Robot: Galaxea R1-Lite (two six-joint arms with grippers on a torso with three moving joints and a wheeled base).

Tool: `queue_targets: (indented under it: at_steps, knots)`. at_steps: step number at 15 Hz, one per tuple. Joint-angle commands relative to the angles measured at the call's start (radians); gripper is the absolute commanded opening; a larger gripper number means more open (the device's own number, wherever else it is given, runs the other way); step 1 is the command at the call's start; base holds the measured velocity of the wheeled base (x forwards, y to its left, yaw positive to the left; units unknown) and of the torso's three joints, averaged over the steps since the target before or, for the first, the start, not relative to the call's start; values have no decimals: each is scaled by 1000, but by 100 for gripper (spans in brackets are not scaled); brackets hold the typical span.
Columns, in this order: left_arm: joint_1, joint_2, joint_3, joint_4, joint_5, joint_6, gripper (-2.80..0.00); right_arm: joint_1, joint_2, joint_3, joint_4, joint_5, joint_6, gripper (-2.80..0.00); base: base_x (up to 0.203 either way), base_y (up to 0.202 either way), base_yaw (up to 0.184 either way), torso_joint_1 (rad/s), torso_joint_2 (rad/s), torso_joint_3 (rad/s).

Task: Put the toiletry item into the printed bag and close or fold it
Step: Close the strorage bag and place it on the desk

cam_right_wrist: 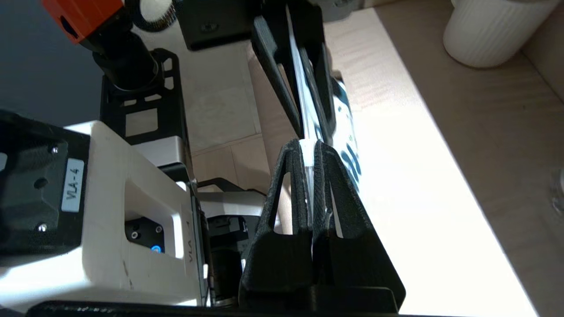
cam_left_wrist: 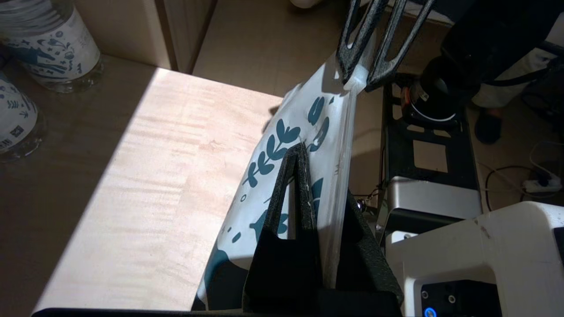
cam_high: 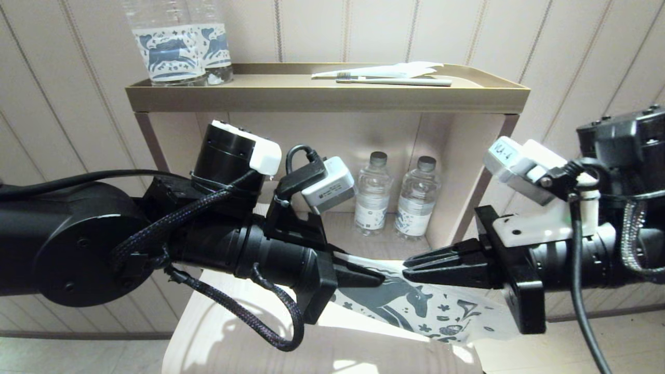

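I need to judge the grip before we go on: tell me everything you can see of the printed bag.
The printed bag is a flat white soft-plastic pouch with a dark teal horse, leaves and small motifs. It hangs in the air over the pale wooden table, stretched between both grippers along its upper edge, sagging below them. The left gripper is shut on one end, the right gripper on the edge close by; the right wrist view shows that edge pinched between its fingers. Whether anything is inside cannot be told.

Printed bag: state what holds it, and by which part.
Both grippers, left and right, are shut on the printed bag, pinching its top edge at separate spots.
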Motion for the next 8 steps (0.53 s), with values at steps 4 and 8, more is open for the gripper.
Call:
queue_targets:
  at_steps: [4, 8]
  knots:
    - [30, 13, -1, -3, -4, 2, -280, -120, -96, 104, 2, 31, -14, -280, 0, 0, 0, 0, 0, 0]
    - [47, 19, -1, -3, -4, 2, -280, -254, -187, 223, 5, 79, -47, -280, 0, 0, 0, 0, 0, 0]
